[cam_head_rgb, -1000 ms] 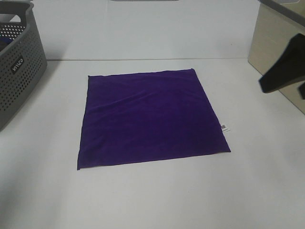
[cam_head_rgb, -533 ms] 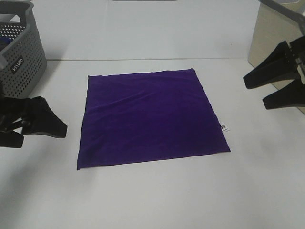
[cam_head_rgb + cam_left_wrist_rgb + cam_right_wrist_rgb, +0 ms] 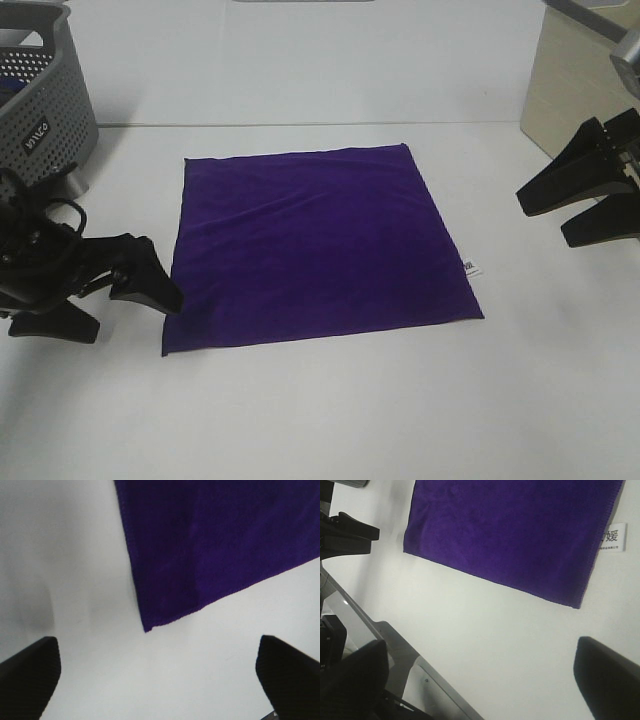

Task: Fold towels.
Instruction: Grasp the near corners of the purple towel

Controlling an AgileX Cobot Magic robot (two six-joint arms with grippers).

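The deep purple towel [image 3: 312, 247] lies flat and unfolded in the middle of the white table, with a small white tag [image 3: 470, 267] on its right edge. My left gripper [image 3: 128, 307] is open and empty, just left of the towel's front left corner. The left wrist view shows that corner [image 3: 148, 626] between the two fingertips. My right gripper [image 3: 546, 213] is open and empty, above the table to the right of the towel, well apart from it. The right wrist view shows the towel [image 3: 515, 530] and its tag [image 3: 612, 536].
A grey perforated basket [image 3: 45, 105] stands at the back left, close behind the left arm. A beige box [image 3: 575, 90] stands at the back right, behind the right gripper. The white table [image 3: 330, 410] runs on in front of the towel.
The left gripper has come into view and moved right and forward to the towel's front left corner. The right gripper is still open, and has shifted slightly. The towel has not moved.
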